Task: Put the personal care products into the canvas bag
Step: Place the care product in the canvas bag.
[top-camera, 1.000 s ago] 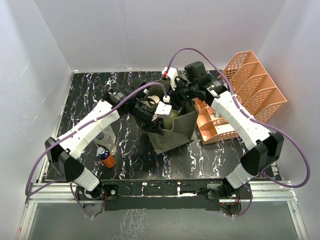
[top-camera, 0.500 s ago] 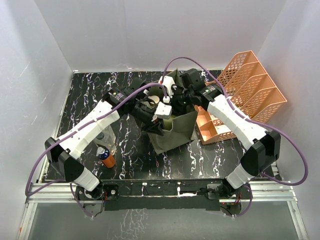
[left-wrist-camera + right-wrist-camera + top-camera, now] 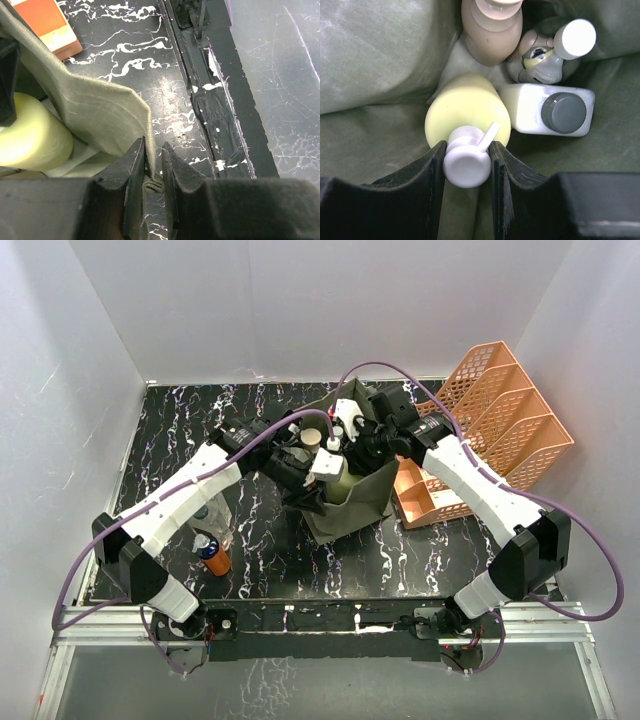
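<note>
Left gripper first: my jaws are closed tight on the top hem of the canvas bag, with a fold of the olive fabric pinched between the fingers at a corner of the rim. Past that corner the wrist view shows marbled bench running out to a black strip along its edge.

My right gripper is down inside the bag, jaws partly closed and pressing on both sides of the white pump head of the pale yellow bottle. That bottle's left flank lies close against the fabric wall. Just beyond it sit the tan bottle, a small grey bottle with a white cap, and a white bottle with a grey cap that touches the yellow one. Bag fabric shows on either side of my fingers.

From above, the bag stands mid-bench, with the orange tray organizer just beside its right side. An orange bottle and a clear bottle stand on the bench well to the bag's left, by my left arm.
</note>
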`<state>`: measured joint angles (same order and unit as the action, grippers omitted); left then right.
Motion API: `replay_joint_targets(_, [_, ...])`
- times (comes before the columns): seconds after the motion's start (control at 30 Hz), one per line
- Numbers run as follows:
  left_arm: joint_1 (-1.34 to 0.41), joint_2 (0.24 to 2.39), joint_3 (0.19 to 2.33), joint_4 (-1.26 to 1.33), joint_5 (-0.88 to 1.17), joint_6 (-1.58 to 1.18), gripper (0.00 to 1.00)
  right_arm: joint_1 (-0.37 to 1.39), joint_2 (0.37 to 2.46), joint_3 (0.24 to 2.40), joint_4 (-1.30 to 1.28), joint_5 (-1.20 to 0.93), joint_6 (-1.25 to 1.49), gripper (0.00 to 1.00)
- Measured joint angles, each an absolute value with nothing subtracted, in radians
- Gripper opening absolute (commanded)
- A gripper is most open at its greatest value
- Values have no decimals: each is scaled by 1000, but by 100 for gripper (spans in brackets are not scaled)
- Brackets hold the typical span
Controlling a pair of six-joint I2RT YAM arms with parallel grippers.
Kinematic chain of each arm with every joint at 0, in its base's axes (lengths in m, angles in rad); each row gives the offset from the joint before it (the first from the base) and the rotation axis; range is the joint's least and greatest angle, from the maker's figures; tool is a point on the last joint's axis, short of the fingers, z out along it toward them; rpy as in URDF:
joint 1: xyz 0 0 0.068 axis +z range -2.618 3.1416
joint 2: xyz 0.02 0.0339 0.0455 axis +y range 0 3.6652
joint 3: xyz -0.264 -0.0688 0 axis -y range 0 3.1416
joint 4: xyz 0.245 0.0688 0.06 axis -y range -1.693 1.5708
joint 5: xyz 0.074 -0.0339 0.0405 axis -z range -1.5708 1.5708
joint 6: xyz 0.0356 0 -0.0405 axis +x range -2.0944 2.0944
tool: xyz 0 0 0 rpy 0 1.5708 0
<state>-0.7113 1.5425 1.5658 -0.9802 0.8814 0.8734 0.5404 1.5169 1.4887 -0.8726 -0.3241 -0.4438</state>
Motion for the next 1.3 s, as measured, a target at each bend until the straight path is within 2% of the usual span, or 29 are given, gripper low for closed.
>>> replay_joint_targets(0.67, [-729,1586,1536,-938,920,852,0,468,1507,1441,-872,-323,-469,8])
replay_joint_targets(1.3, [-739,1626,1596,-939,932,801,0,419,1586,1441,-865,-392,-442,8])
